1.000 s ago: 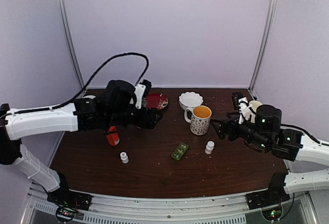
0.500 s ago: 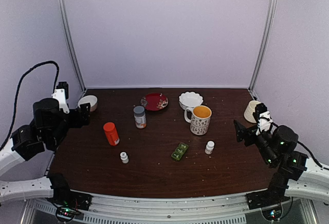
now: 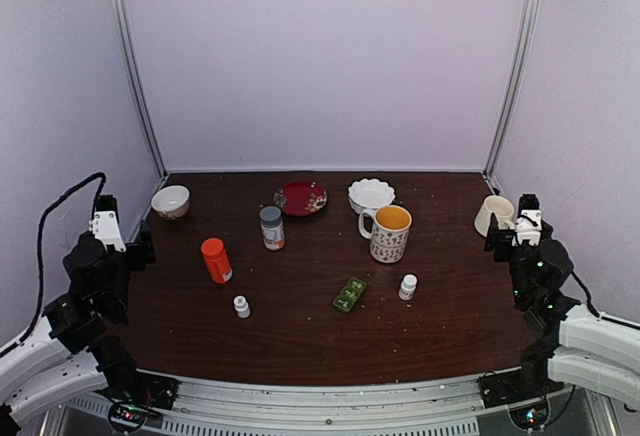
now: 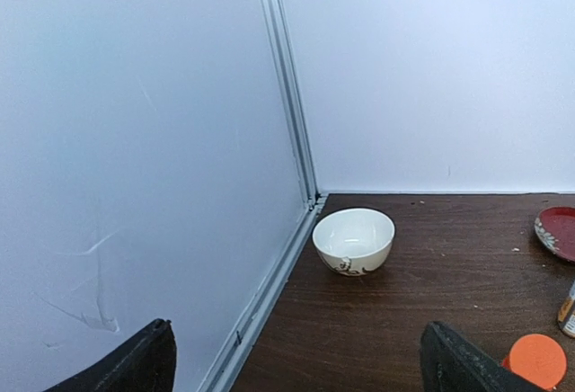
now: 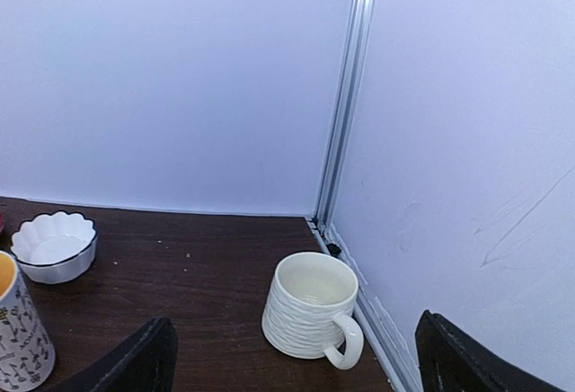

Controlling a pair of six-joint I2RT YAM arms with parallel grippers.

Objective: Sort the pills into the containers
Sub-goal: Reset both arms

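The dark-green pill box (image 3: 349,294) with its containers lies closed on the brown table, right of centre towards the front. No pills can be made out at this size. My left gripper (image 3: 141,247) hangs over the table's left edge, far from the box. In its wrist view the left gripper (image 4: 301,365) is open and empty, with the white bowl in view between the fingers. My right gripper (image 3: 499,238) is at the right edge. In its own view the right gripper (image 5: 296,360) is open and empty, facing a cream mug.
On the table stand a white bowl (image 3: 170,200) (image 4: 353,240), an orange bottle (image 3: 215,259), a grey-capped jar (image 3: 271,227), a red plate (image 3: 302,197), a scalloped bowl (image 3: 371,194), a patterned mug (image 3: 389,232), a cream ribbed mug (image 3: 491,214) (image 5: 312,306) and two small white bottles (image 3: 241,306) (image 3: 408,286).
Both arms have drawn back from the middle of the table to its left and right edges. Both grippers have opened wider.
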